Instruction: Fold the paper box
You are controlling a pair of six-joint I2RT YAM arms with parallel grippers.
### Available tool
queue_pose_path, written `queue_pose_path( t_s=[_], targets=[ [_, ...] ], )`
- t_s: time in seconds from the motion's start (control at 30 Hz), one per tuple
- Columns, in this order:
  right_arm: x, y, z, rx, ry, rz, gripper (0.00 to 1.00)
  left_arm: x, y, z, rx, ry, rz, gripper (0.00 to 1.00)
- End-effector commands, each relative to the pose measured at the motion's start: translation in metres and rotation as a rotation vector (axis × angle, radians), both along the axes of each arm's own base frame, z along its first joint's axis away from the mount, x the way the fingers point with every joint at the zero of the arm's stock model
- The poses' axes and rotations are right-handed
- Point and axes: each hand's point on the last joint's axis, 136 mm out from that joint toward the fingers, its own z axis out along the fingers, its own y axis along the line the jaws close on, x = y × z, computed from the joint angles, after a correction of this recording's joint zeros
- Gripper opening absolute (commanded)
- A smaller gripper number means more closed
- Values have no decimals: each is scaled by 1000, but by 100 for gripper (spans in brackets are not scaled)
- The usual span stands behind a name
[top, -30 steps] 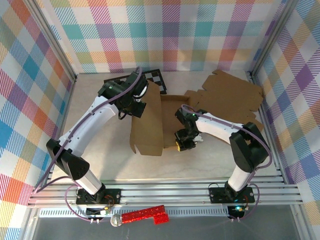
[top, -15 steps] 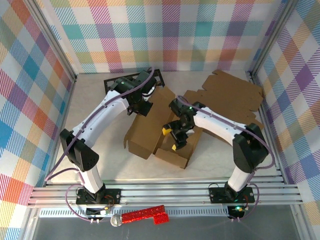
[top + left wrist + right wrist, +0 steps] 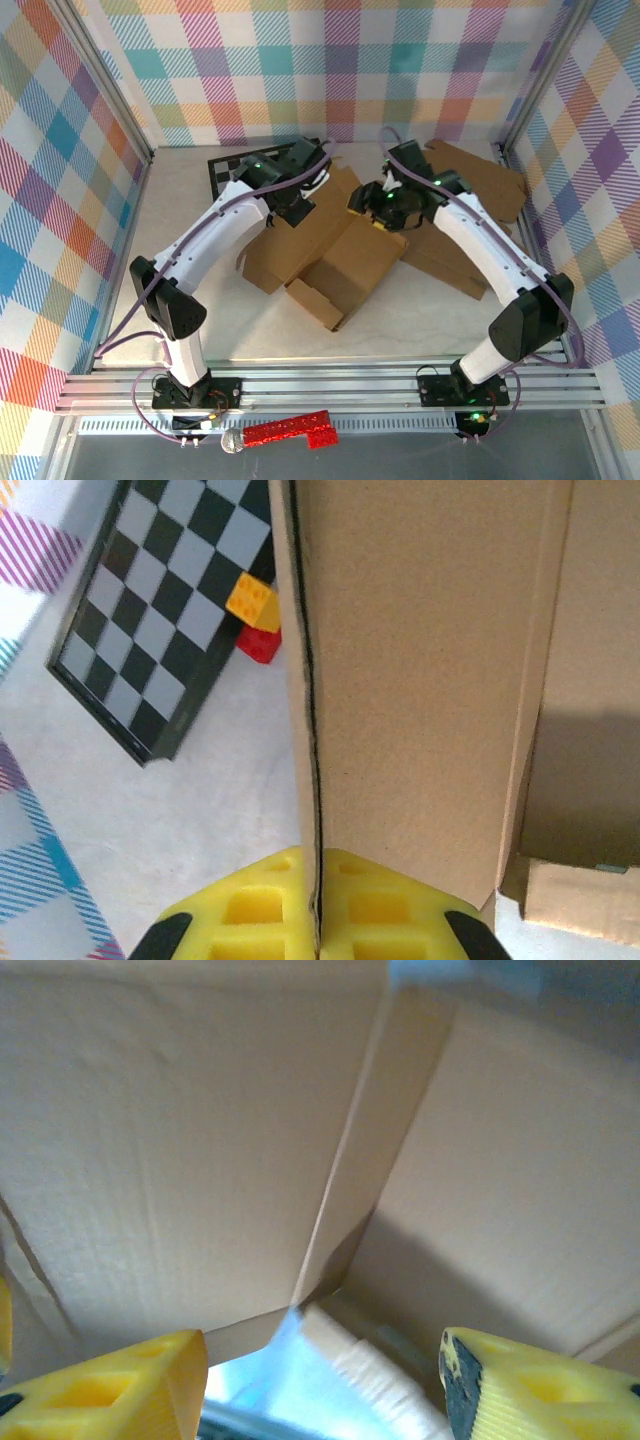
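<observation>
The paper box (image 3: 335,255) is brown cardboard, partly folded, lying askew in the middle of the table with a small flap at its near end. My left gripper (image 3: 298,203) is at the box's far left corner. In the left wrist view its yellow fingers (image 3: 250,910) are shut on the thin edge of an upright panel of the paper box (image 3: 420,670). My right gripper (image 3: 375,207) hovers at the box's far right corner. It stands open, fingers (image 3: 110,1390) wide apart below the cardboard panels (image 3: 180,1140), with nothing between them.
A flat sheet of cardboard (image 3: 475,190) lies at the back right, partly under the right arm. A black checkerboard (image 3: 228,165) sits at the back left, with a yellow brick (image 3: 254,602) and a red brick (image 3: 258,645) beside it. Plaid walls enclose the table.
The box has swung round and moved toward the back. The right gripper opened and moved from the box's middle to its far right corner. The left gripper went back and right with its panel.
</observation>
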Motion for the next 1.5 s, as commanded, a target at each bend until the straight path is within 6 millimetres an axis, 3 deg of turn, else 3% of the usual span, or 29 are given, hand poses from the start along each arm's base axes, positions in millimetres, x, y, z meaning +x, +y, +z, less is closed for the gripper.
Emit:
queue_pose_path(
  t_s=[0.0,0.1,0.2,0.33,0.5,0.63,0.77,1.03,1.47],
  targets=[
    [16,-20,35,-133,-332,207,62,11,-4,15,151,-102,-92,0],
    [22,-25,31,-190,-409,273,62,15,-7,19,227,-142,-124,0],
    [19,-22,14,-214,-461,355,65,19,-12,27,270,-187,-152,0],
    [19,-22,-1,-237,-583,423,74,21,-25,32,288,-230,-226,0],
    [32,-28,-6,-356,-708,517,84,22,-36,30,278,-223,-292,0],
    [45,-37,12,-363,-861,526,86,13,-45,22,310,-182,-430,0],
    [42,-46,36,-342,-1018,533,87,11,-48,21,316,-191,-481,0],
    [28,-30,28,-283,-1004,712,87,6,-58,11,289,-161,-548,0],
    [55,-31,-2,-330,-954,725,87,2,-67,9,237,-176,-594,0]
  ],
)
